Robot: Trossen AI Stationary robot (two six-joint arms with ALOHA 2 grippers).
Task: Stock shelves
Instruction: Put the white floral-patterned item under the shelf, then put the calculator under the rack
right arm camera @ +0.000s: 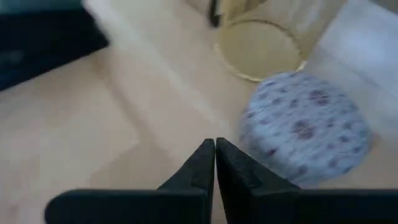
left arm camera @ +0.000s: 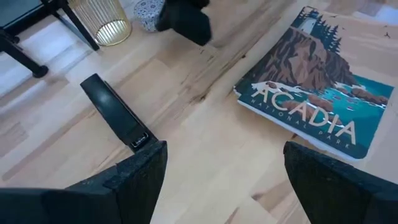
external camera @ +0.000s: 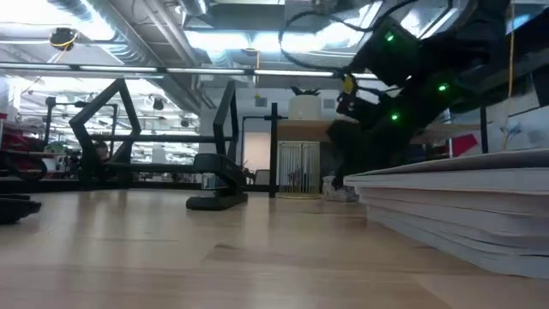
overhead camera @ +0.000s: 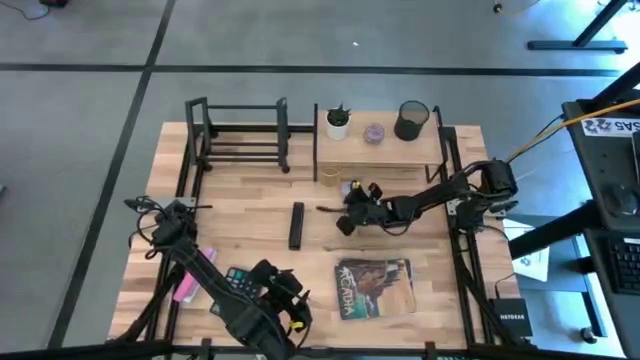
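Right gripper [overhead camera: 352, 207] sat mid-table, just at 6 o'clock of the wood shelf [overhead camera: 380, 142], arm reaching in from 3 o'clock. Its fingers [right arm camera: 205, 163] were pressed together, tips meeting, nothing between them. In the right wrist view a round patterned tin [right arm camera: 305, 127] lay just beside the tips and slightly ahead, not touching; a gold wire cup [right arm camera: 258, 50] stood past it. From above both sat at the shelf's foot, around 12 o'clock of the jaws. The tin was round, so no long axis to line up with; the jaws would have to open first, then shift toward it. The right arm was far nearer to it than the left. Left gripper [overhead camera: 285, 300] hovered at the table's 6 o'clock edge, fingers [left arm camera: 134, 177] wide apart and empty, looking over the Acadia book [left arm camera: 317, 93] and a black stapler [left arm camera: 115, 113]. The stapler's long axis ran roughly 12 to 6 in the high view, lying at 12 o'clock of the left jaws; the book lay at their 3 o'clock. Black rack [overhead camera: 240, 135] stood at the far edge, 9 o'clock of the wood shelf, bare as far as I could tell. The shelf's top board already held a small plant [overhead camera: 338, 122], a second patterned tin [overhead camera: 374, 133] and a black mesh cup [overhead camera: 411, 120]. Likely next step: the right arm grasping the tin for the shelf, as the gold cup was less near.
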